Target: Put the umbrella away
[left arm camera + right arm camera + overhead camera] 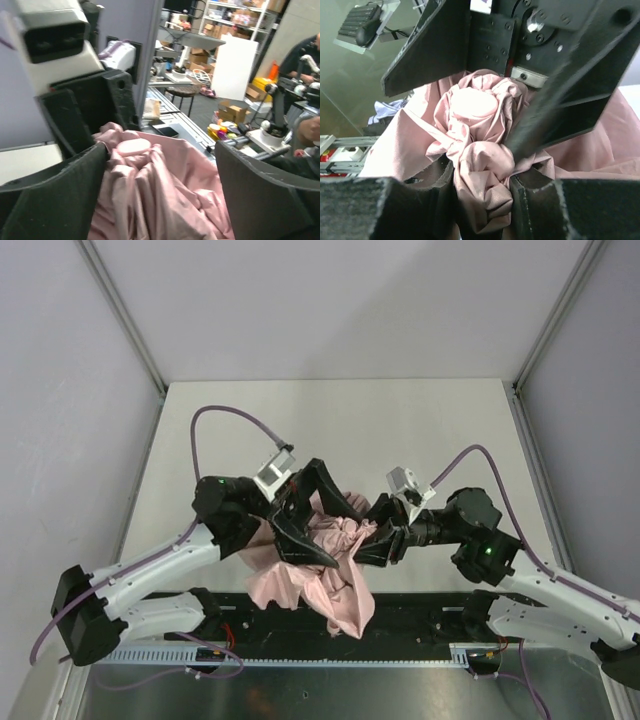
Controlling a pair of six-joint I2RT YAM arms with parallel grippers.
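The umbrella (310, 585) is held up as a crumpled pale pink bundle above the near middle of the table, between both grippers. My left gripper (347, 538) is open, and its two black fingers straddle the bundle's upper end. In the left wrist view the pink fabric (160, 195) fills the gap between the wide-apart fingers (50, 200), and a round pink cap (132, 146) shows at the top. My right gripper (385, 540) comes in from the right. In the right wrist view it (482, 192) is shut on a twisted wad of the umbrella's fabric (470, 107). Shaft and handle are hidden.
The white table (330, 420) stretches away behind the umbrella, with grey enclosure walls on three sides. A black rail (420, 605) runs along the near edge between the arm bases. Purple cables (230, 412) loop above both arms. The umbrella's fabric hangs over the rail.
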